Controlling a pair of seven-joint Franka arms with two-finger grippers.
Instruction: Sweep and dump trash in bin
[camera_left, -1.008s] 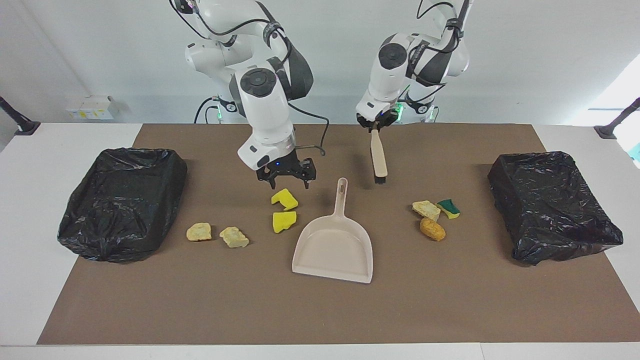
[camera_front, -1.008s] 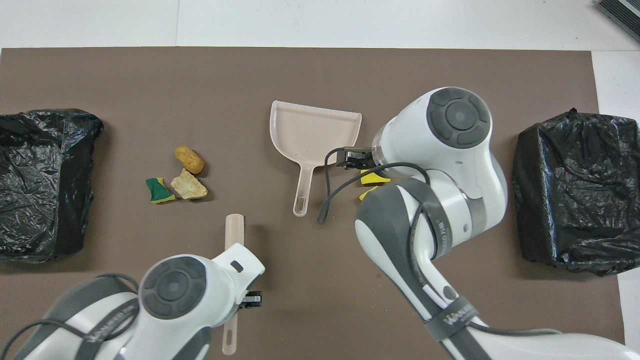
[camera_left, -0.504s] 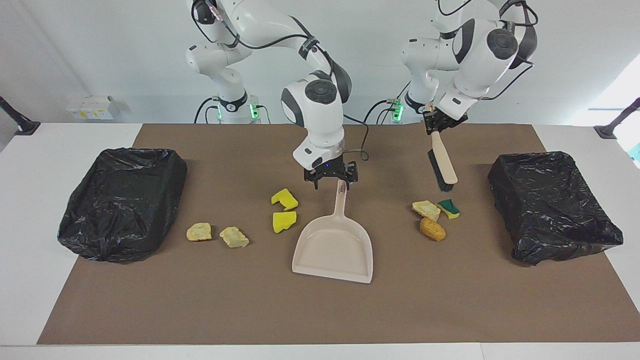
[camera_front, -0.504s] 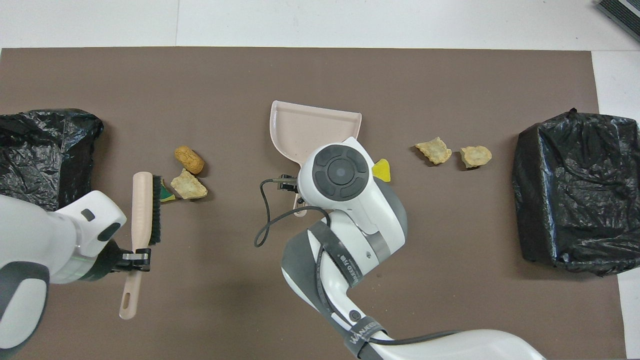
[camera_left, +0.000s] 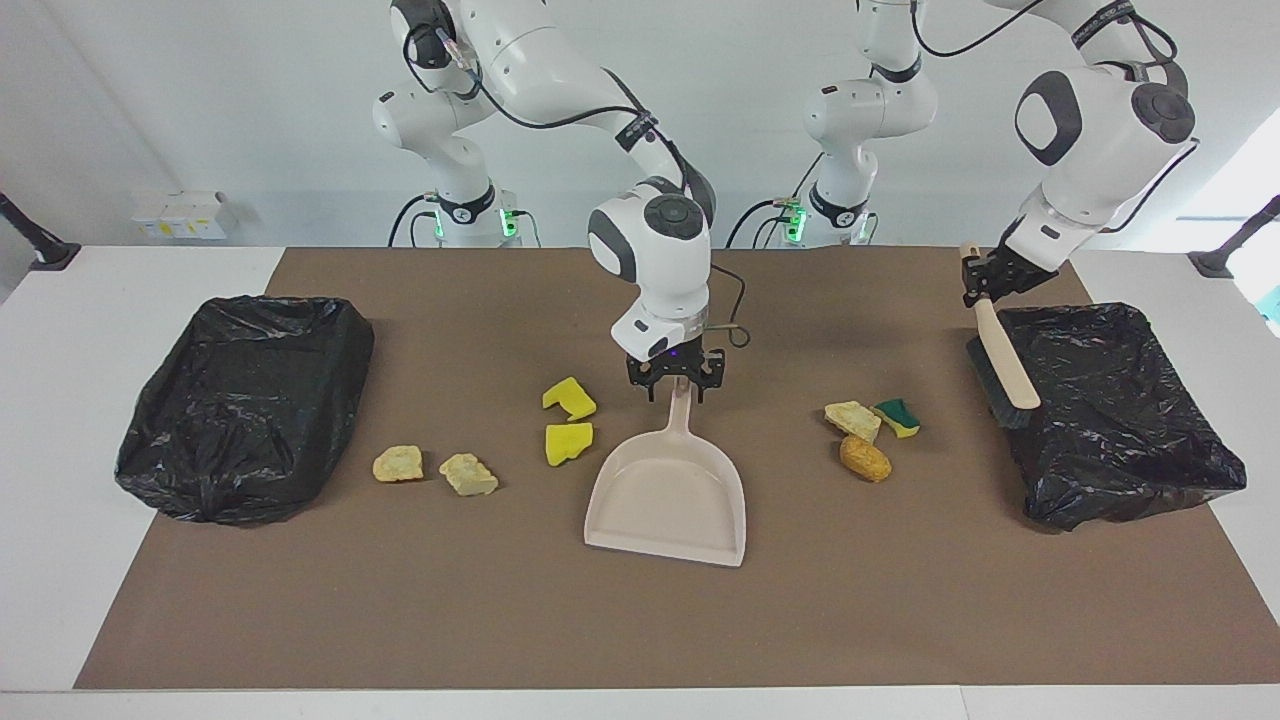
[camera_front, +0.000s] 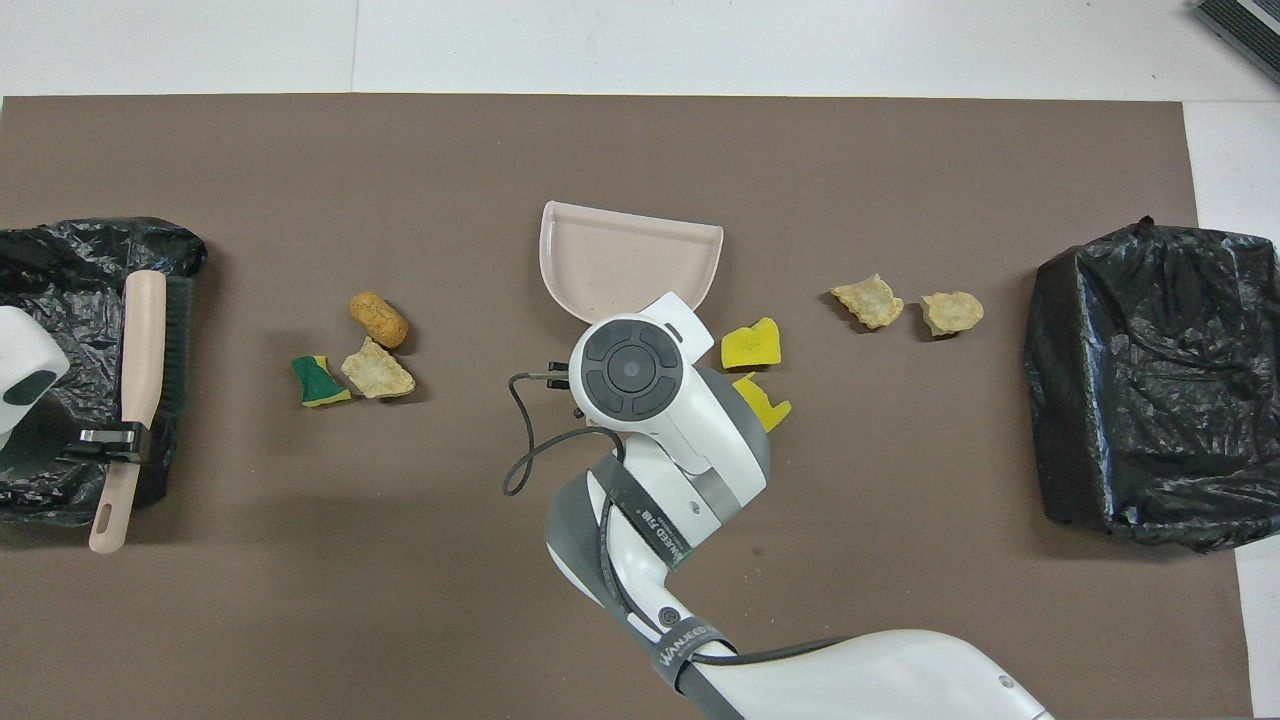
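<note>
Since a second ago: right gripper (camera_left: 678, 392) has left the yellow sponge pieces and come down onto the dustpan (camera_left: 668, 490) handle; left gripper (camera_left: 985, 282) has carried the brush (camera_left: 1000, 358) from mid-table out toward the left arm's end.

Facing view, left to right:
- Black-lined bin (camera_left: 245, 405) at the right arm's end of the table (camera_left: 60, 420).
- Two pale tan chunks (camera_left: 435, 469) just beside it, toward the middle.
- Two yellow sponge pieces (camera_left: 568, 420) beside the dustpan, one nearer the robots than the other.
- Dustpan flat on the brown mat (camera_left: 640, 620), handle pointing at the robots. Right gripper's jaws straddle the handle tip; can't tell if they grip it yet.
- Tan chunk (camera_left: 853, 420), green-and-yellow sponge (camera_left: 898, 417) and orange-brown lump (camera_left: 865, 458) clustered together, between the dustpan and the second bin.
- Left gripper's jaws clenched on the brush handle; brush hangs tilted, bristle end over the edge of the second black-lined bin (camera_left: 1110, 410).

All trash on the mat, none in the dustpan.
</note>
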